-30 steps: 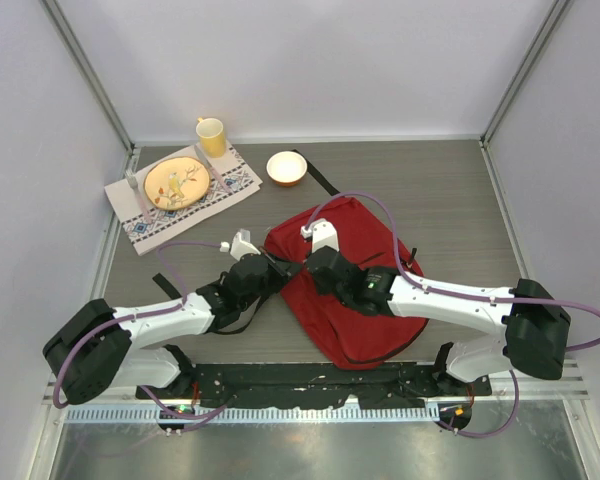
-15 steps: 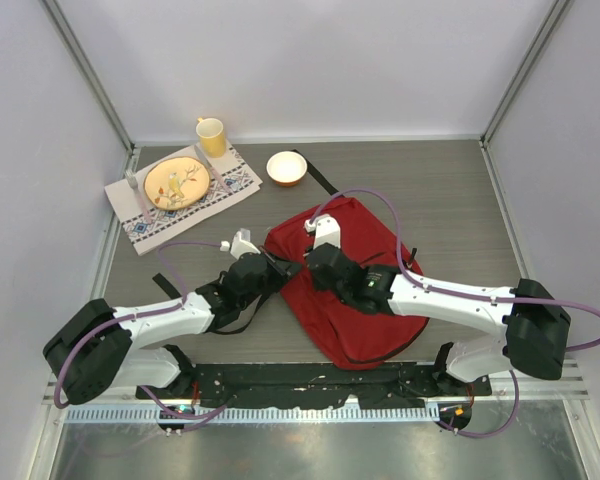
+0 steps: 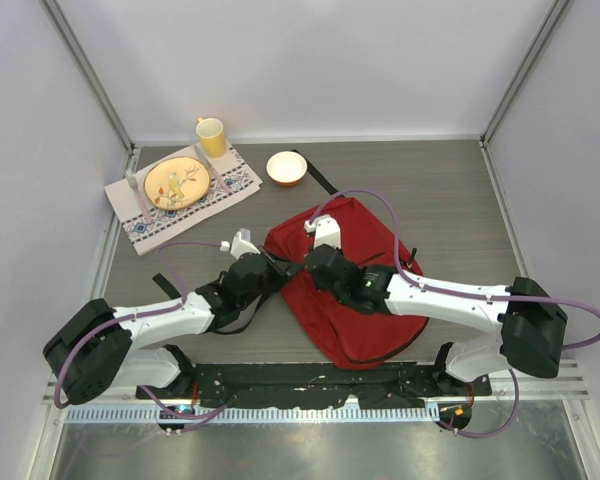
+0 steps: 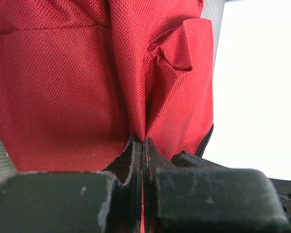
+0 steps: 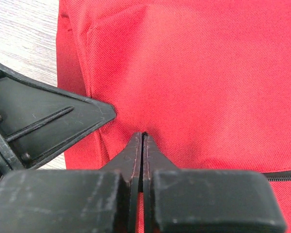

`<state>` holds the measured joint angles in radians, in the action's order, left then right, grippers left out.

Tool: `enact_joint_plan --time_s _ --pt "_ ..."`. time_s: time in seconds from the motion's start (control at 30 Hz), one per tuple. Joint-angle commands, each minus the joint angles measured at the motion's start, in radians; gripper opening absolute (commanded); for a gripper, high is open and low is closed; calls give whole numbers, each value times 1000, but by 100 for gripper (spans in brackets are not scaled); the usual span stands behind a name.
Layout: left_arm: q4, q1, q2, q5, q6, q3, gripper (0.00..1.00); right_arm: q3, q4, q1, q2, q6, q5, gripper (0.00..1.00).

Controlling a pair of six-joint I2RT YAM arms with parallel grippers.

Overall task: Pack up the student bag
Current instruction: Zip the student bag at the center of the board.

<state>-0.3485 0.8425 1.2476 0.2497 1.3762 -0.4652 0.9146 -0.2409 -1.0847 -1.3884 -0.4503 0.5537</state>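
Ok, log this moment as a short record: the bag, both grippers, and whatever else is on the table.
bag: student bag, dark red, lying on the table
left gripper: shut, pinching a fold of the bag's fabric
right gripper: shut on the fabric, close beside the left one
far left: plate on a patterned placemat, yellow mug behind it
also: white bowl beyond the bag
bag opening: cannot tell

Dark-red fabric student bag [image 3: 365, 290], flat on table centre-right, w/ black zipper line, fabric bunched at left edge.
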Motion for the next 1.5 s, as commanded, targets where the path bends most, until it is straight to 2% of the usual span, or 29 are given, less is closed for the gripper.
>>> enact_joint_plan --time_s 0.0,0.33,0.6,0.93,0.97,1.0,1.07,1.1,1.17,1.27,1.47 --pt "-76 -2 -16 -7 -14 -3 0 35 11 2 29 10 66 1" --pt "-1 -25 -83 -23 -103 10 0 -22 18 26 101 41 103 1" --pt "-15 -123 -120 -199 -198 20 0 -109 61 117 160 -11 22 1" --pt "-38 -201 -122 -341 -229 33 1 -135 84 186 216 -22 -55 1" --pt "-37 -203 -119 -358 -233 24 9 -134 91 186 219 -12 -73 1" --pt "-20 -203 -117 -378 -235 4 28 -131 91 186 219 -11 -93 1" --pt "-20 -200 -116 -415 -197 -6 39 -125 97 186 221 -17 -132 1" --pt "-47 -200 -119 -417 -168 8 56 -125 98 183 221 -21 -144 1" --pt "-75 -189 -138 -405 -102 22 69 -134 110 184 223 -30 -167 1" --pt "-52 -145 -177 -341 -43 34 76 -146 117 184 221 -42 -178 1" --pt "42 30 -198 -166 26 8 80 -157 121 184 229 -44 -179 1"
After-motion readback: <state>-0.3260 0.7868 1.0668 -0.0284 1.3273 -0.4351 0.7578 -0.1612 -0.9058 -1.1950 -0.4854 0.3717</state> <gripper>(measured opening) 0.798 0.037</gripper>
